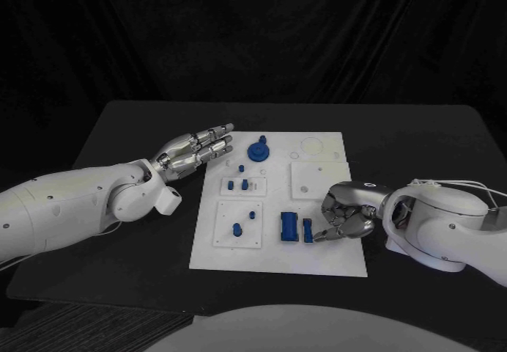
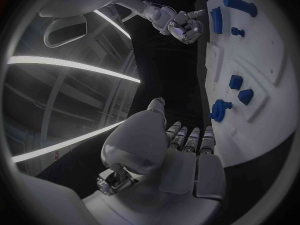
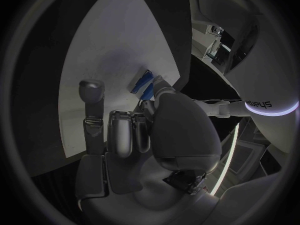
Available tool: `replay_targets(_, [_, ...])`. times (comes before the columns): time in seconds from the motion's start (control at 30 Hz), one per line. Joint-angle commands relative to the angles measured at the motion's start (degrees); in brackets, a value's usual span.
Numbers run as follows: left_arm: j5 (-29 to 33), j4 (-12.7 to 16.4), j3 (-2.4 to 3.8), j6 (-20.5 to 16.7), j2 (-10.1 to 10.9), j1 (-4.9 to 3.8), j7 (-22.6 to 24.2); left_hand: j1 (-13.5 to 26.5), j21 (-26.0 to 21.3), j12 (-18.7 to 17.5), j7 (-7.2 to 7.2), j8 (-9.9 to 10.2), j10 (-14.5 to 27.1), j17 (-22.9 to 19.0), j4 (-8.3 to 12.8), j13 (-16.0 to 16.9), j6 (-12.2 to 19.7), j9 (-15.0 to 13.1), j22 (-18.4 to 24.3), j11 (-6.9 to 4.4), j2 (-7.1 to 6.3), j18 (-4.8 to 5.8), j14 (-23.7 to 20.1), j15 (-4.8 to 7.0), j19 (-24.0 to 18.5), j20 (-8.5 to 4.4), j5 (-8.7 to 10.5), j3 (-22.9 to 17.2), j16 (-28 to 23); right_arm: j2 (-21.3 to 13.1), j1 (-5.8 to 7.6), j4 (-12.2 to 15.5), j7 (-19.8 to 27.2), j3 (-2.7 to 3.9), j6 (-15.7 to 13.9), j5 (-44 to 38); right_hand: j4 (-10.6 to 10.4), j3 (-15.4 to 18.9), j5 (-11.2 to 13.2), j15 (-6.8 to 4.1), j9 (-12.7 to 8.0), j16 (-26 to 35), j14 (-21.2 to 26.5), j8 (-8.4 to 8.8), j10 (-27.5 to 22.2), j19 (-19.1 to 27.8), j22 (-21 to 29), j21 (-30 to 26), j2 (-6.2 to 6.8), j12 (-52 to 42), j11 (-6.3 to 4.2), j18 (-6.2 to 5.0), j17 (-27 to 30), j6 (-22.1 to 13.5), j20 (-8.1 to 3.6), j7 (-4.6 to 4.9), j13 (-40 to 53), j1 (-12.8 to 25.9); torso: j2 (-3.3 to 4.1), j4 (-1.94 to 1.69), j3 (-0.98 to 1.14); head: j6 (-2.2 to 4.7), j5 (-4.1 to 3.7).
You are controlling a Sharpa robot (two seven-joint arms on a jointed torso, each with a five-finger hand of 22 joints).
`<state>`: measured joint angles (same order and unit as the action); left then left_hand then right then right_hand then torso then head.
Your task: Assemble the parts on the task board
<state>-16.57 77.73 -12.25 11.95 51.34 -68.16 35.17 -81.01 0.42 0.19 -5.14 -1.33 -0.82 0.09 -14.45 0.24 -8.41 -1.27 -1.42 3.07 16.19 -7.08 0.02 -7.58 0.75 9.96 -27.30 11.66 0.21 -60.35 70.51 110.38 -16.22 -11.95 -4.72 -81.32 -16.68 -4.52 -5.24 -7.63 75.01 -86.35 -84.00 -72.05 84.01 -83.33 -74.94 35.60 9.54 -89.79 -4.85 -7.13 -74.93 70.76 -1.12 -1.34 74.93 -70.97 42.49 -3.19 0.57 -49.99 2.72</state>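
Note:
The white task board [image 1: 317,257] lies mid-table. On it stand a blue round knob [image 1: 258,152], small blue parts [image 1: 242,183], a blue piece [image 1: 237,230], a blue block [image 1: 287,226] and a narrow blue bar [image 1: 308,230]. My right hand [image 1: 343,215] hovers over the board's right side with its fingers curled, their tips above the narrow bar. In the right wrist view the thumb of that hand [image 3: 144,130] ends beside the blue parts [image 3: 145,82]. My left hand [image 1: 195,150] hovers flat and open beside the board's far left edge, holding nothing.
The black table [image 1: 127,125] surrounds the board, with bare room on both sides and behind it. The left wrist view shows the left hand [image 2: 187,150], the board [image 2: 275,85], the knob [image 2: 219,110] and the right hand [image 2: 178,25] beyond.

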Motion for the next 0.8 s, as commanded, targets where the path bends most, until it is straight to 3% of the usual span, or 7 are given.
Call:
replay_targets(0.03, [0.01,0.09,0.05,0.83,-0.08,0.08,0.62,-0.65,0.23,0.11,0.05,-0.15,-0.01,-0.08,0.15,0.06,-0.17,-0.05,-0.02,0.30,-0.03,0.61,0.00,-0.52,-0.02,0.53,-0.36,-0.23,-0.19,0.48,-0.25,-0.02,-1.35,0.00,-0.47,-0.93,-0.09,0.17,0.50,-0.22,8.44,0.07,-4.20,0.20,5.99,0.19,-3.38,-0.37,0.16,-0.21,-0.19,-0.83,-6.10,-0.44,-0.08,-0.13,15.07,0.45,0.04,-0.07,-0.04,-0.01,-0.12])
replay_targets(0.23, [0.01,0.05,0.05,0.92,-0.22,0.09,0.53,-0.65,0.23,0.11,0.05,-0.15,-0.01,-0.08,0.15,0.06,-0.17,-0.05,-0.02,0.30,-0.03,0.61,0.00,-0.52,-0.02,0.53,-0.36,-0.23,-0.19,1.32,-0.52,-0.39,-1.91,0.00,-0.85,-0.94,-0.09,0.23,0.84,-0.21,8.08,0.17,-4.16,1.23,5.99,0.28,-3.28,-0.87,0.11,-0.21,-0.17,-0.89,-5.91,-1.55,-0.08,-0.13,15.07,0.65,0.02,-0.02,-0.06,-0.01,-0.06])
replay_targets(0.6, [0.01,0.04,0.05,1.06,-0.29,0.10,0.37,-0.71,0.22,0.11,0.03,-0.13,-0.01,-0.08,0.21,0.06,-0.13,-0.04,0.00,0.34,-0.01,0.63,-0.01,-0.56,-0.03,0.56,-0.43,-0.29,-0.20,2.44,-1.64,-0.89,-2.91,0.01,-0.79,-0.94,-0.03,0.41,1.88,-0.18,8.03,0.19,-4.16,1.46,5.99,0.34,-3.23,-1.20,0.21,-0.21,-0.13,-0.92,-5.93,-1.74,-0.05,-0.11,15.07,0.93,0.04,-0.01,0.00,-0.01,0.02])
replay_targets(0.8, [0.01,0.07,0.05,1.14,-0.26,0.10,0.20,-0.71,0.22,0.11,0.03,-0.13,-0.01,-0.08,0.21,0.06,-0.13,-0.04,0.00,0.34,-0.01,0.63,-0.01,-0.56,-0.03,0.56,-0.43,-0.29,-0.20,2.94,-2.02,-1.63,-3.50,0.02,-1.13,-0.94,0.26,-0.18,1.70,-0.17,7.97,0.32,-4.12,1.73,5.99,0.37,-3.16,-1.59,-0.58,-0.21,-0.11,-0.96,-5.73,-1.97,-0.03,-0.10,15.07,-0.38,0.03,-0.03,-0.02,-0.01,0.03])
